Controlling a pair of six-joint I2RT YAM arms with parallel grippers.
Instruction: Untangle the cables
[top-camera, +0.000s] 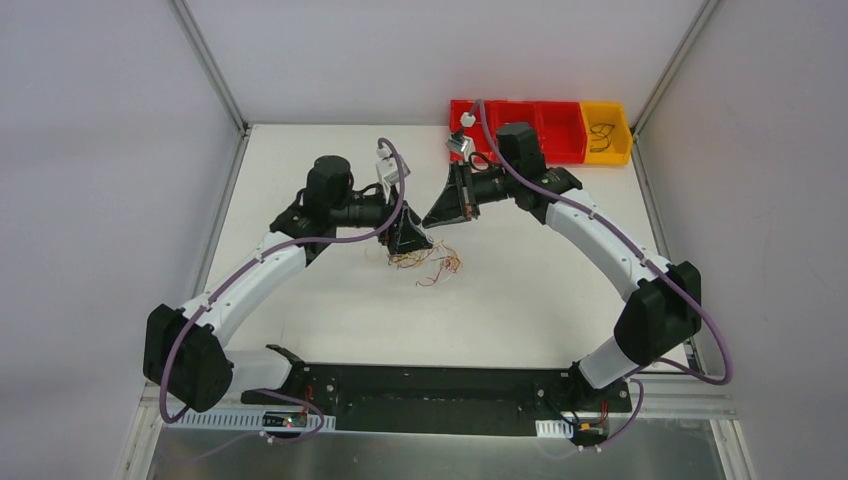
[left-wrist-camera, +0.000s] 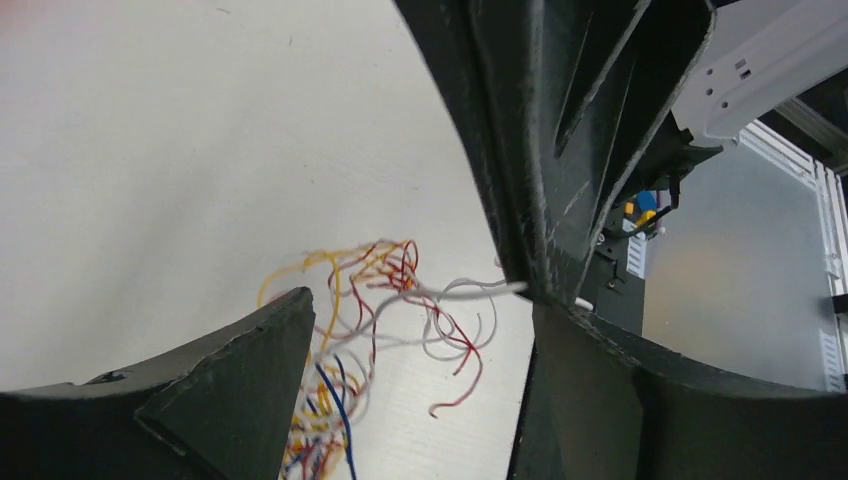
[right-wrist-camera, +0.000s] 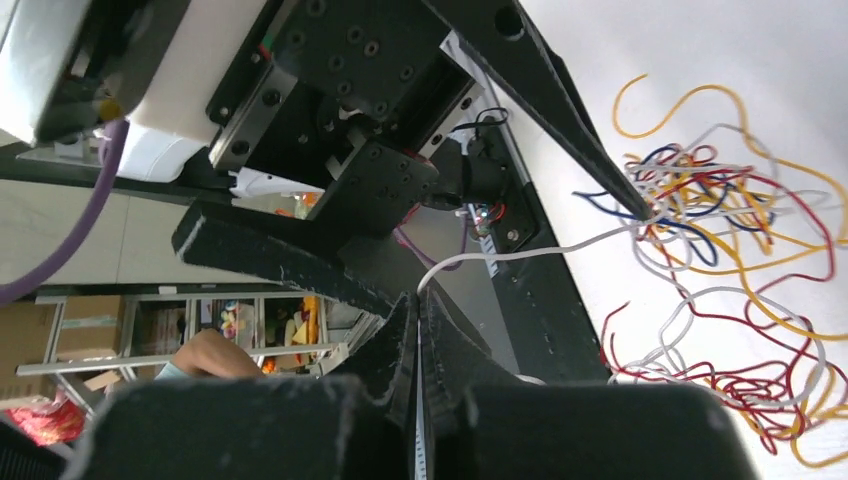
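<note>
Your right jaws are pressing together on a white strand (right-wrist-camera: 530, 250), which is running nearly straight from their tips out to the clump of cables (top-camera: 428, 265) hanging above the surface (top-camera: 560, 290). Your left jaws are standing spread directly over that clump, so they are sitting nearer; the strand is crossing their gap sideways.

Top view: cables (top-camera: 428, 262) too small to tell strands apart, and the clump's upper part is under the left tool (top-camera: 407, 238). Left wrist: bundle runs off the bottom edge, partly behind the lower finger (left-wrist-camera: 230, 380). Right wrist: white wire (right-wrist-camera: 540, 247) vanishes between the right tool (right-wrist-camera: 417, 300) tips (end not visible). Clump is cropped at the right and bottom edges.
</note>
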